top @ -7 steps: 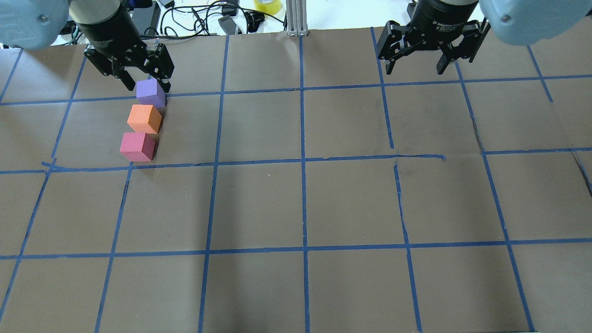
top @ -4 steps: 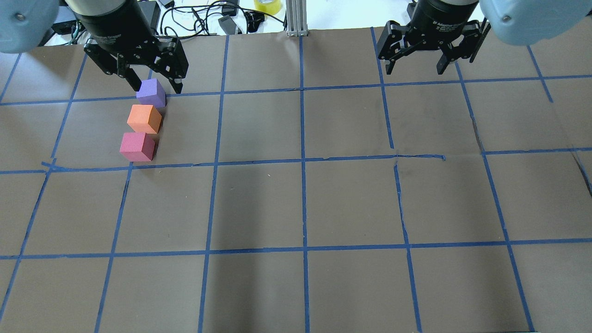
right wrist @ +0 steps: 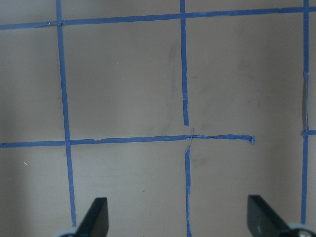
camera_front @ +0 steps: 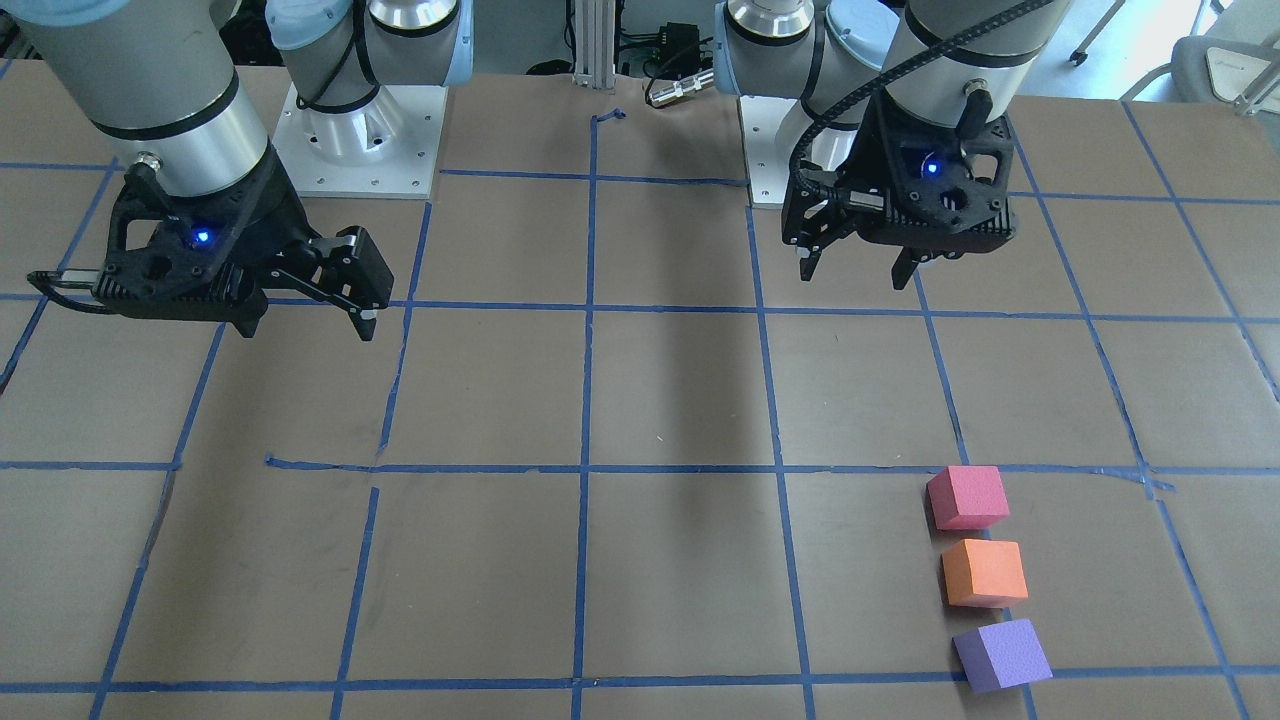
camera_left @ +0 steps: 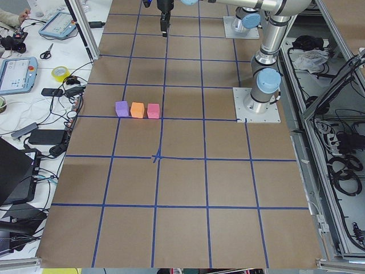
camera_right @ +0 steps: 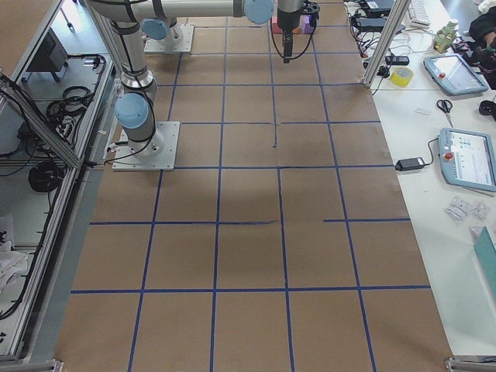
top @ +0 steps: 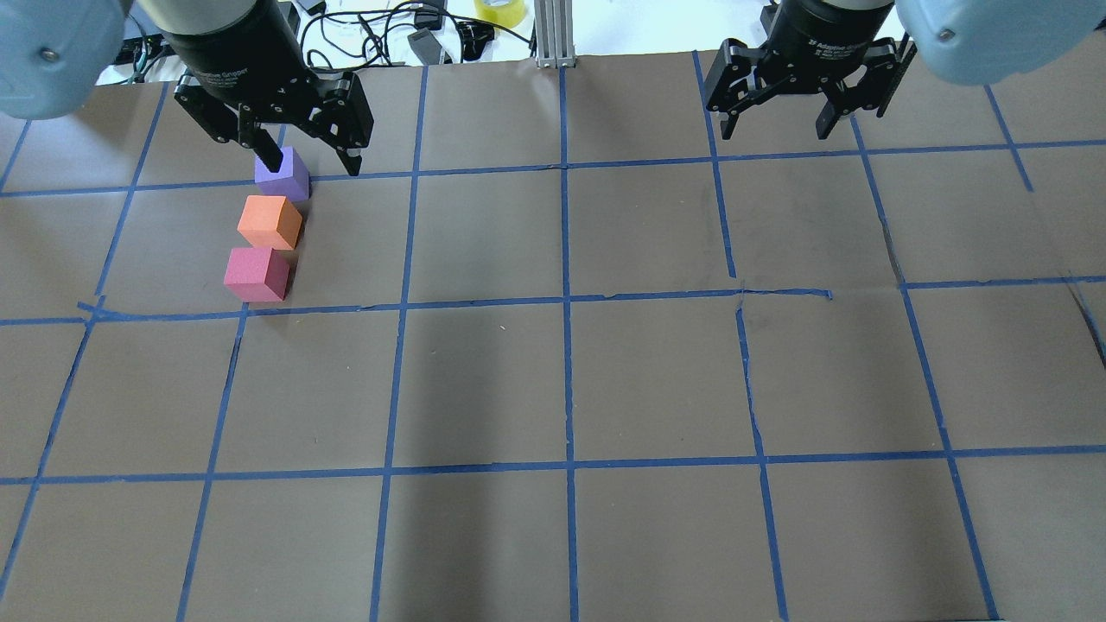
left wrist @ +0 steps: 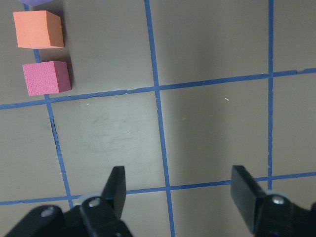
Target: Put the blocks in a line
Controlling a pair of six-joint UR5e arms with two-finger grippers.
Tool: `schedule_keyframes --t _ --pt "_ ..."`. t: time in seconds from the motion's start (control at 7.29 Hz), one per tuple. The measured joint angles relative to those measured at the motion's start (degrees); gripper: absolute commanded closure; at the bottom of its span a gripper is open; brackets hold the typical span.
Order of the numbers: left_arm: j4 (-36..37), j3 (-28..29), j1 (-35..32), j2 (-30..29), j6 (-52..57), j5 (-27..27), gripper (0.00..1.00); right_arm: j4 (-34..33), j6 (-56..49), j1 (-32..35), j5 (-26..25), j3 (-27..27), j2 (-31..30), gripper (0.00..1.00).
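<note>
Three foam blocks stand in a short line at the table's far left: purple block [top: 285, 177], orange block [top: 270, 222], pinkish-red block [top: 257, 274]. They also show in the front view as purple [camera_front: 1001, 655], orange [camera_front: 984, 573] and pinkish-red [camera_front: 967, 497]. My left gripper [top: 314, 164] [camera_front: 853, 272] is open and empty. It hangs raised above the table, apart from the blocks. Its wrist view shows the orange block [left wrist: 38, 29] and the pinkish-red block [left wrist: 46, 78] well ahead of the fingers. My right gripper [top: 773, 130] is open and empty at the far right.
Brown paper with a blue tape grid [top: 566, 302] covers the table. Cables and a yellow tape roll [top: 499, 10] lie beyond the far edge, beside an aluminium post [top: 553, 34]. The arm bases [camera_front: 360, 130] stand at the robot's side.
My left gripper, earlier open high above the purple block, has risen further and drifted right. The blocks and the right arm have not moved.
</note>
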Motion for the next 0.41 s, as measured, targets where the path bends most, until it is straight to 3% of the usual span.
schedule_keyframes --t 0.41 --pt "0.87 -0.54 -0.09 0.68 -0.32 0.06 0.03 0.00 0.00 0.00 0.03 -0.02 0.00 0.00"
